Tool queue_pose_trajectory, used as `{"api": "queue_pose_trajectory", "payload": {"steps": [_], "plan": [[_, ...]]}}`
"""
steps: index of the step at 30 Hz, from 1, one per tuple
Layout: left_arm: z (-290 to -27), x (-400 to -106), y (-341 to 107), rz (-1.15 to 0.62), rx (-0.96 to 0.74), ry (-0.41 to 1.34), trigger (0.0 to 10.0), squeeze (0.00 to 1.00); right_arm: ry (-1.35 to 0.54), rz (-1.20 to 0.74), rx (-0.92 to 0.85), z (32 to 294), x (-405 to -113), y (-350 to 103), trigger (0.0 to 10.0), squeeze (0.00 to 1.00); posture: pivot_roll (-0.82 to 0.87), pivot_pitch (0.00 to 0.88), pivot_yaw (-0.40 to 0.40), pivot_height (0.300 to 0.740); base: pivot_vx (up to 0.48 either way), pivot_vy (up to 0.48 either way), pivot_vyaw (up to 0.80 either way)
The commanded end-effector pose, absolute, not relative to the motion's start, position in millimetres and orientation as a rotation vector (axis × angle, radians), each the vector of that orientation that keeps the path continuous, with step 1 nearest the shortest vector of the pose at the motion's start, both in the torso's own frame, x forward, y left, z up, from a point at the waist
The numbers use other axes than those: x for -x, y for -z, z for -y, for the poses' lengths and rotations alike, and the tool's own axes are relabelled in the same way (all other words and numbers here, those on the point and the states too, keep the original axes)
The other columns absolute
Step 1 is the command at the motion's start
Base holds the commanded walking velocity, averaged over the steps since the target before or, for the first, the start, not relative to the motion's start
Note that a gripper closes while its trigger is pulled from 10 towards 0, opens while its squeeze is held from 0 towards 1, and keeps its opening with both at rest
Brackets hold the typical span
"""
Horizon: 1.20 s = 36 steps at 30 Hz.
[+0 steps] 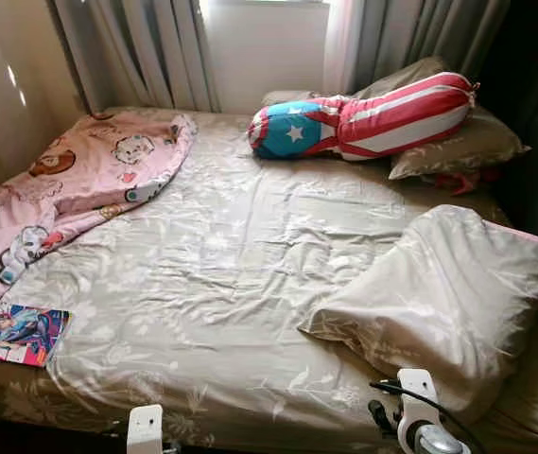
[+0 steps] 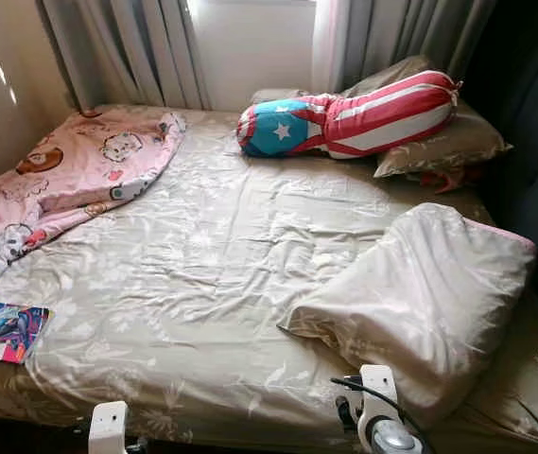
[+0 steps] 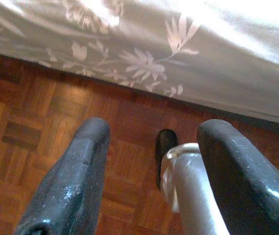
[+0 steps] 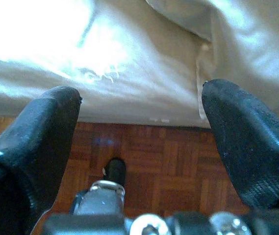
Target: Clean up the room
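While both arms hang low, left pincer point(image 3: 151, 166) and right pincer point(image 4: 139, 142) seemingly gape above parquet point(image 3: 41, 127).

Pink blanket point(image 1: 70, 194) cut off left.

Messy bed, stuff scattered all over it

Pink cartoon blanket point(image 1: 70, 194) bunched up at upper left, comic book point(image 1: 20, 335) flat at the lower left edge, beige pillow point(image 1: 443, 298) slumped at lower right, star-and-stripes bolster point(image 1: 363, 118) lying across another pillow point(image 1: 458, 147) at the top.
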<state>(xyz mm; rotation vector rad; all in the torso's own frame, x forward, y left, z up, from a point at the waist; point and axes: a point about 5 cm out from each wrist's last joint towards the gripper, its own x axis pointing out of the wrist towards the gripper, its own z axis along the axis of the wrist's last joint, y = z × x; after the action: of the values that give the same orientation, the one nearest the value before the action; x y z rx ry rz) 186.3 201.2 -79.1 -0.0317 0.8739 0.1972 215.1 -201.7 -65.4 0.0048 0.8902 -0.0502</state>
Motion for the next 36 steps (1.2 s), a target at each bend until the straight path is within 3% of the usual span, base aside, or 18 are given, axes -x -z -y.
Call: {"api": "queue_pose_trajectory", "payload": {"steps": [1,12,32,36], "plan": [[-198.8,-187.0,79.4,-0.883,0.026,-0.185,10.0,0.0,0.071,-0.902,-0.019,205.2,-211.0,67.3,10.0,0.0,-0.03,0.009,-0.029,0.719,0.0,0.0,0.0],[-199.0,-187.2,79.4,-0.886,0.01,-0.177,10.0,0.0,0.072,-0.899,-0.022,205.2,-211.1,67.2,10.0,0.0,-0.03,0.008,-0.03,0.719,0.0,0.0,0.0],[-199.4,-187.4,79.2,-0.886,0.003,-0.176,10.0,0.0,0.071,-0.903,-0.017,205.1,-211.0,67.3,10.0,0.0,-0.03,0.008,-0.029,0.719,0.0,-0.433,0.0],[-199.3,-187.1,79.4,-0.888,0.006,-0.18,10.0,0.0,0.071,-0.902,-0.017,205.3,-211.0,67.3,10.0,0.0,-0.03,0.009,-0.028,0.719,0.0,0.0,0.0]]}}
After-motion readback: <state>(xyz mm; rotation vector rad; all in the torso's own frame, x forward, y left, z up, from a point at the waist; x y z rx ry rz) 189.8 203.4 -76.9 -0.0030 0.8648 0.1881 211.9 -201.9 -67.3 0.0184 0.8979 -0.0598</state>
